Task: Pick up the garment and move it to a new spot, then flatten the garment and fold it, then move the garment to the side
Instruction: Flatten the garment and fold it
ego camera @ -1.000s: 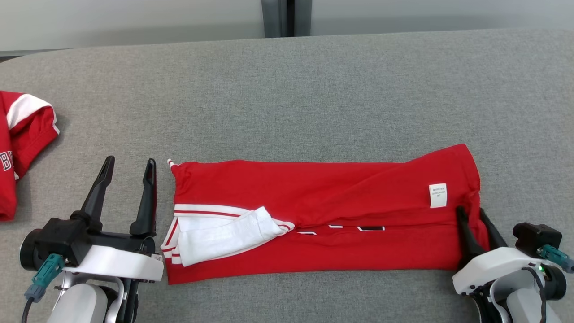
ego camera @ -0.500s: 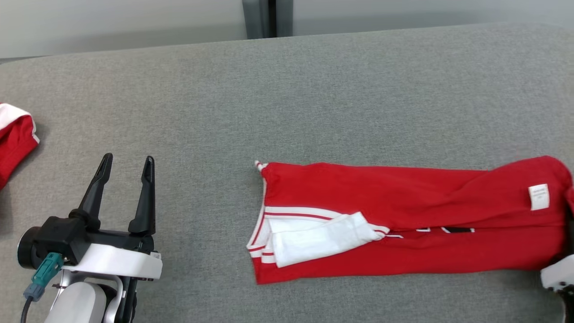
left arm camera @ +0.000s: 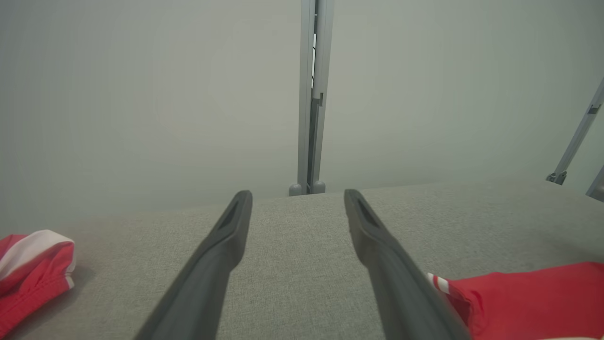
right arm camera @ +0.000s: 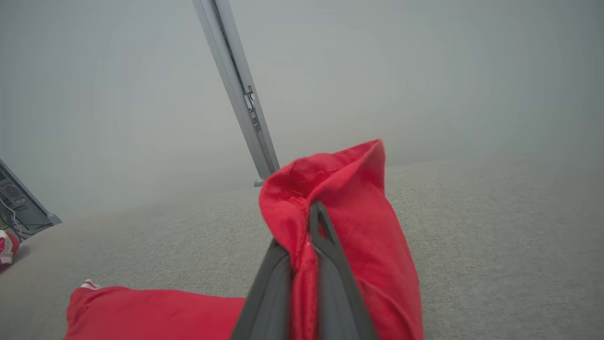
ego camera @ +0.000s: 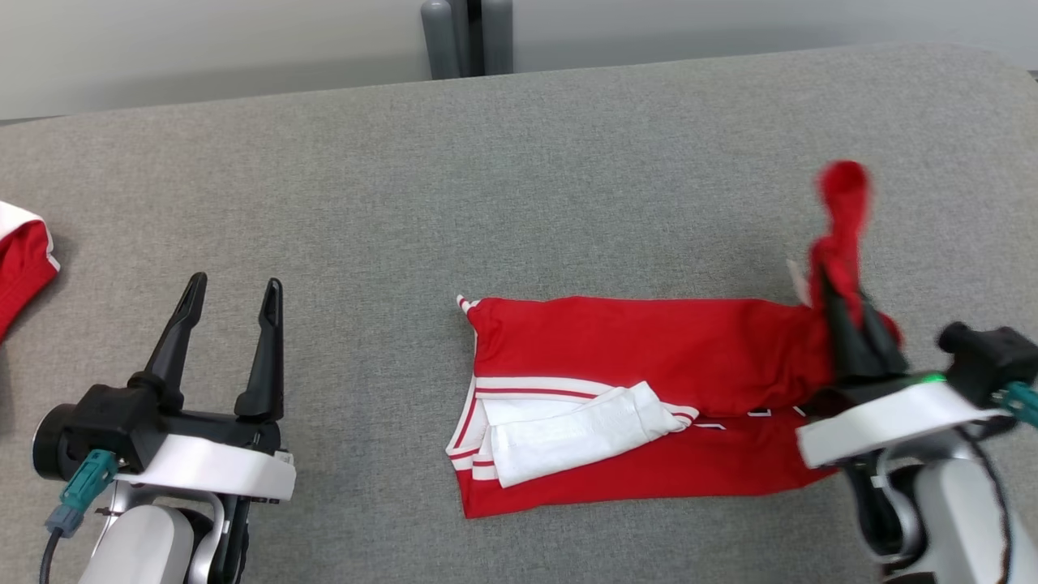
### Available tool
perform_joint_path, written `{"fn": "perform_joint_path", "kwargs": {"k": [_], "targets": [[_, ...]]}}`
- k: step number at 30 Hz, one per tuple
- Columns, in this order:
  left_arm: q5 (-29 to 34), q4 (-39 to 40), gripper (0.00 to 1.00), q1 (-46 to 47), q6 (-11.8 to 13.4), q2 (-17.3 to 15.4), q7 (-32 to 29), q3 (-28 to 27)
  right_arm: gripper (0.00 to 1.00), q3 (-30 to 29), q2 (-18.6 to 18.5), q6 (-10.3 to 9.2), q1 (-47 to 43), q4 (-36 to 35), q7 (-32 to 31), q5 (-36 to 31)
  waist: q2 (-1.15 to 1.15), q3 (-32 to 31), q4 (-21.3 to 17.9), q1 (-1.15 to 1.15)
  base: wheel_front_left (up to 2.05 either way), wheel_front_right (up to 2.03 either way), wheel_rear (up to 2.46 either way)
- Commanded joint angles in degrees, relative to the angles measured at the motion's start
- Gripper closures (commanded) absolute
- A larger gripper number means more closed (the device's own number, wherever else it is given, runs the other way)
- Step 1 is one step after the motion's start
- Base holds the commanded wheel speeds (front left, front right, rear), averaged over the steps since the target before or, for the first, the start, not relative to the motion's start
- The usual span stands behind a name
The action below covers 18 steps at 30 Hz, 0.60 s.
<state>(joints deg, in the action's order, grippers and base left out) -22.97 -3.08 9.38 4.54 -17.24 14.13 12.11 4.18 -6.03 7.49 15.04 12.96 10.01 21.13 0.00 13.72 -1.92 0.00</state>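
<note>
grey table [ego camera: 568, 162] bears folded red garment [ego camera: 649, 341], one end pinched up by right gripper [ego camera: 845, 294]

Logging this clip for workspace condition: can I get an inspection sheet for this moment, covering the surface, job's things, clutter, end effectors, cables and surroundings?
Surface: grey fabric table, no debris seen.
Job's things: red garment, folded into a long strip; left end flat on the table, right end raised in a bunch.
Clutter: second red-and-white garment at the table's left edge, apart from the job.
End effectors: left end effector open, holding nothing; right end effector shut on the raised end.
Cables: teal connector at the left wrist; dark cable along the right wrist.
Surroundings: pale wall and grey post behind the table.
</note>
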Motion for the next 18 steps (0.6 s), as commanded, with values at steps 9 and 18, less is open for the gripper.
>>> {"fn": "perform_joint_path", "kwargs": {"k": [9, 18], "targets": [[-0.5, -1.4, 0.0, 1.9, -0.7, 0.5, 0.0, 1.1, 1.0, 17.3, 2.9, 0.01, 0.3, -9.0, -4.3, 4.2, 0.0, -0.6, 2.2, 0.0, 0.0, 0.0, 0.0], [-0.6, -3.9, 0.0, 3.4, -2.0, 1.4, 0.3, 2.8, 1.0, 32.9, 2.9, 0.01, 5.7, 1.8, -0.9, 12.1, 0.0, -0.5, 4.7, 0.0, 0.0, 0.0, 0.0]]}}
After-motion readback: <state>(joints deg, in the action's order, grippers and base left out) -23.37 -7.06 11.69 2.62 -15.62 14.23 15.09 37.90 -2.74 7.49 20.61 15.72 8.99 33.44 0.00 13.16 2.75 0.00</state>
